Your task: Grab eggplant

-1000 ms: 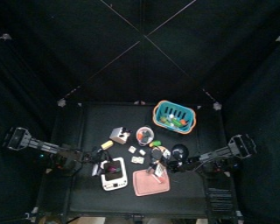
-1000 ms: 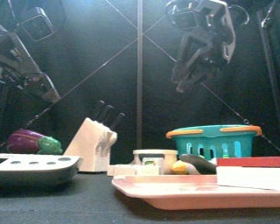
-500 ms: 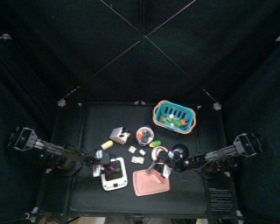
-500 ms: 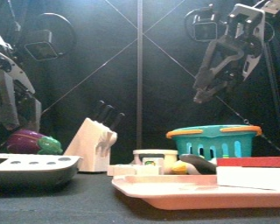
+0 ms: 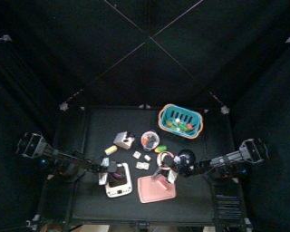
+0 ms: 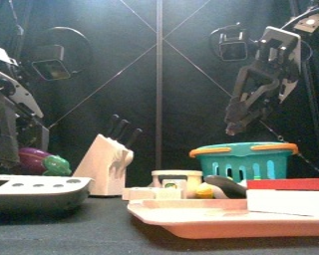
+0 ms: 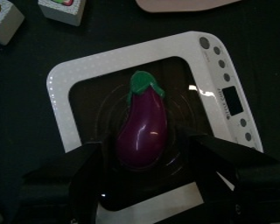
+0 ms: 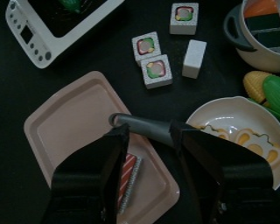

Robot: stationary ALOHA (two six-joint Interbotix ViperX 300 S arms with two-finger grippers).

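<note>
The eggplant (image 7: 145, 133) is purple with a green cap and lies on a white kitchen scale (image 7: 219, 83). My left gripper (image 7: 149, 166) hangs open just above it, one jaw on either side of the eggplant's rounded end, apart from it. In the front view the eggplant (image 6: 36, 159) shows behind the scale (image 6: 36, 191), with my left gripper (image 6: 8, 149) beside it. In the top view my left gripper (image 5: 102, 169) is at the scale (image 5: 120, 186). My right gripper (image 8: 154, 175) is open and empty above a pink tray (image 8: 78, 122).
A teal basket (image 6: 242, 159) stands at the back right and a knife block (image 6: 107, 164) behind the scale. Near the tray are a white bowl (image 8: 230, 144), sushi pieces (image 8: 154, 70), a white block (image 8: 195, 57) and a grey handle (image 8: 143, 125).
My left arm has come down and in over the scale, its jaws now around the eggplant's end. My right arm has swung lower and towards the right.
</note>
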